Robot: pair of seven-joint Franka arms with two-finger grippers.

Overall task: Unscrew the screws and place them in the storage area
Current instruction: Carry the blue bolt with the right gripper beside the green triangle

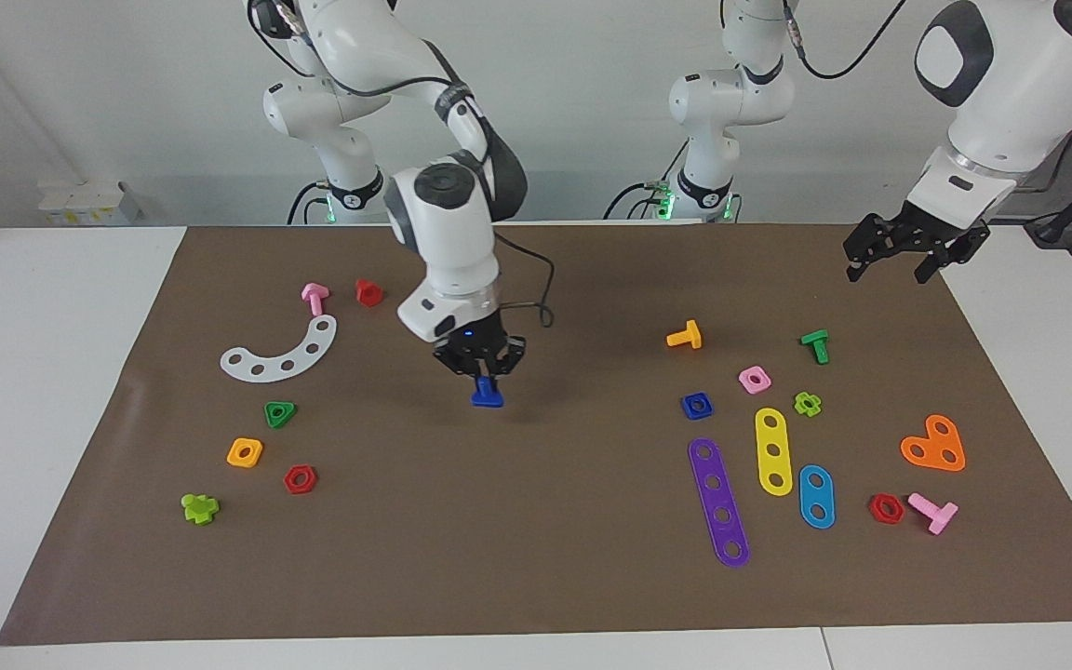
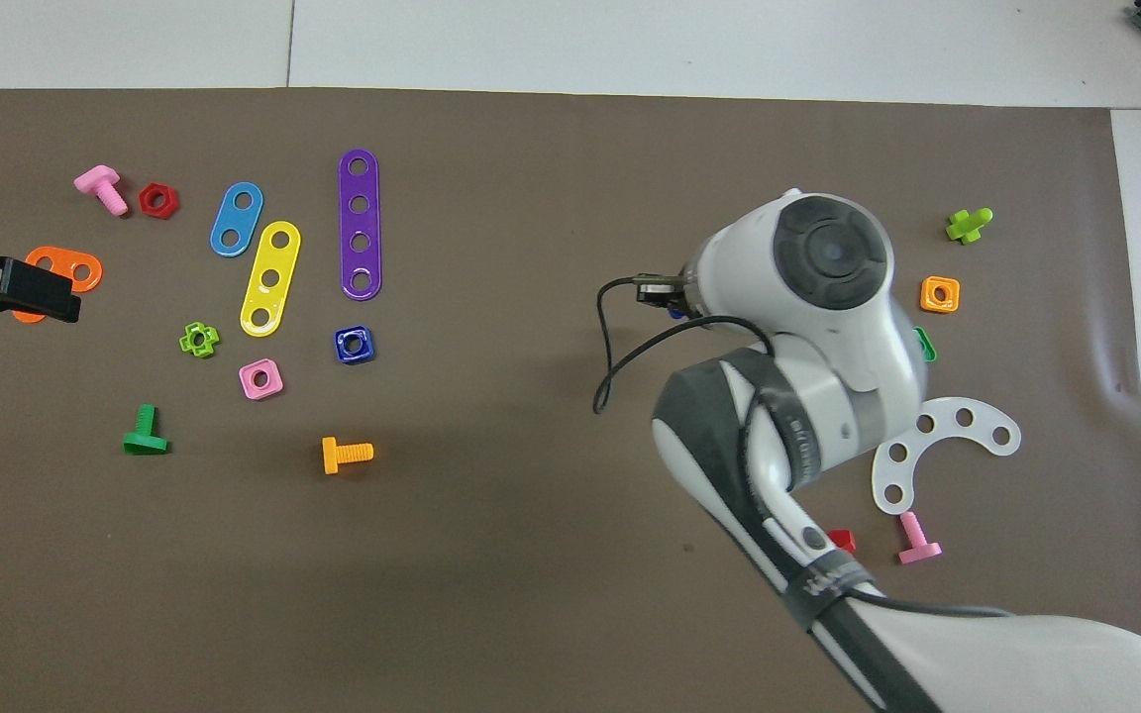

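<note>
My right gripper [image 1: 486, 370] is shut on the dark-blue bolt [image 1: 488, 395]. It holds the bolt by the stem, flat head down, low over the middle of the brown mat [image 1: 536, 558]. In the overhead view the right arm's wrist covers the gripper, and only a sliver of the blue bolt [image 2: 675, 313] shows. My left gripper [image 1: 899, 253] is open and empty. It hangs over the mat's corner at the left arm's end and also shows in the overhead view [image 2: 11, 287], over the orange heart plate [image 2: 75, 265].
At the left arm's end lie a dark-blue square nut [image 1: 697, 406], an orange bolt [image 1: 685, 336], a green bolt [image 1: 815, 345], pink nut [image 1: 755, 379] and purple, yellow and blue strips. At the right arm's end lie a white curved plate [image 1: 281, 352], pink bolt [image 1: 314, 298] and several nuts.
</note>
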